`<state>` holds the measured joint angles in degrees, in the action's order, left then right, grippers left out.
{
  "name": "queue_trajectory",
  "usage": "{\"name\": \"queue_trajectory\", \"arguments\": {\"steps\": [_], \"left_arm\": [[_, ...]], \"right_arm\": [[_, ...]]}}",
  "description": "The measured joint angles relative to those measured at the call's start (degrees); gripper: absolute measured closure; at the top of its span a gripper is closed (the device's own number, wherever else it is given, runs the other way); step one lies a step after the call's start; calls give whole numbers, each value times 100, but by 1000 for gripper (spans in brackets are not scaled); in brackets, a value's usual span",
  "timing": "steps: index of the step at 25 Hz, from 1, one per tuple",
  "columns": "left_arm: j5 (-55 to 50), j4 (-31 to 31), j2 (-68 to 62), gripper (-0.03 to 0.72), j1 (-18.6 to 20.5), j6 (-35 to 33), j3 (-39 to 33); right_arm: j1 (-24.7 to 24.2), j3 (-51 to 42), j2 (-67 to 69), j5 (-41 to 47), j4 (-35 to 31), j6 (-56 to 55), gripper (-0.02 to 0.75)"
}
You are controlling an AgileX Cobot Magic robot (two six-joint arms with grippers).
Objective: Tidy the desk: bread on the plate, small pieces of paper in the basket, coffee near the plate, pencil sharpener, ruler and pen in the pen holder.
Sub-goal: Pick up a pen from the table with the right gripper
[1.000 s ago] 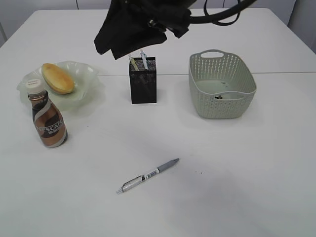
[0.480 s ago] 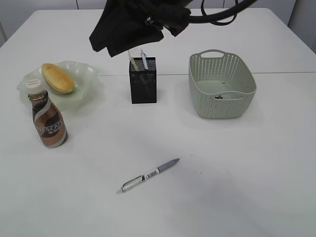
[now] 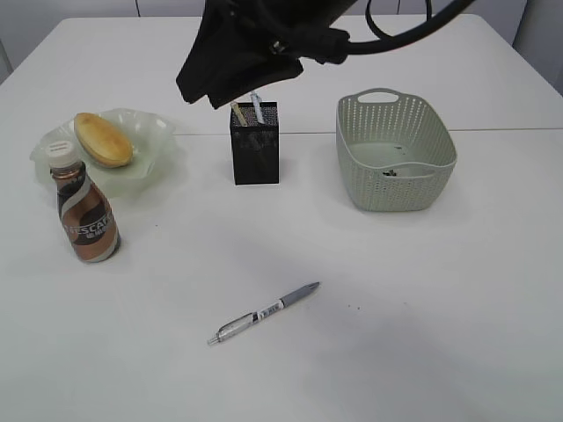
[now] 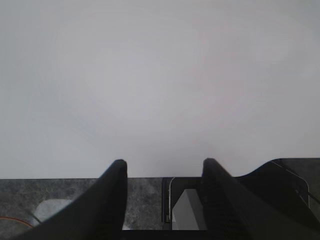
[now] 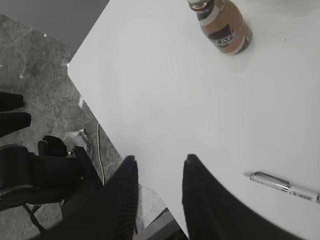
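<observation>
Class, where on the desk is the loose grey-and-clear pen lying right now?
In the exterior view, the grey-and-clear pen lies alone on the white table near the front centre, below the black mesh pen holder.

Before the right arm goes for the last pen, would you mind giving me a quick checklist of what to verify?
1. Right gripper empty, jaws apart: ok.
2. Pen lying free on the table, nothing touching it: ok.
3. Pen holder upright, with room beside the two items already inside: ok.
4. Bread on plate: ok.
5. Coffee bottle standing near plate: ok.
6. Left gripper open, holding nothing: ok.
</observation>
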<state>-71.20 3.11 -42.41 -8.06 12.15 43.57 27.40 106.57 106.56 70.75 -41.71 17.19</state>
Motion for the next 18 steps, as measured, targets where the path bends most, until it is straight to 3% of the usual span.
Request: {"name": "queue_trajectory", "arguments": {"steps": [11,18], "left_arm": [[0,14,0,328,0,0,0],[0,42,0,328,0,0,0]], "right_arm": [[0,0,0,0,116,36,510],[0,0,0,0,1412,201,510]]}}
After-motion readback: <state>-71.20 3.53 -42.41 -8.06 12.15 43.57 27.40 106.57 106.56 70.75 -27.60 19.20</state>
